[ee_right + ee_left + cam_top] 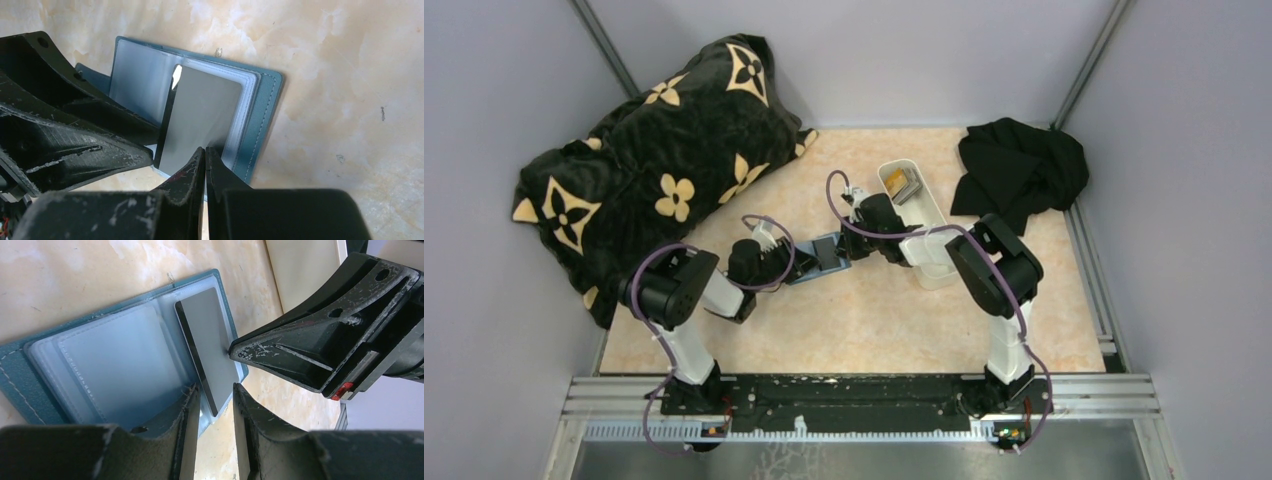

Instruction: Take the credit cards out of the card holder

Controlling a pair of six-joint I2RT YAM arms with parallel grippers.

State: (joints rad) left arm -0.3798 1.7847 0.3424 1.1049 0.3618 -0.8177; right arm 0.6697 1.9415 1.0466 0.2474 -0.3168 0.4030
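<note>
The teal-blue card holder (824,255) lies open on the table between my two grippers, its clear sleeves (105,365) facing up. A grey credit card (207,335) sticks part way out of the right-hand sleeve. My left gripper (216,387) is open, with the card's near corner in the gap between its fingers but not clamped. My right gripper (205,148) is shut, and its joined tips rest on the card (202,117) near its edge. More credit cards (902,185), one with a tan-gold face, lie in the white tray (932,208).
The long white tray runs under my right arm, right of the holder. A black cloth (1019,170) lies at the back right. A large dark blanket with gold flowers (659,150) covers the back left. Grey walls close in both sides.
</note>
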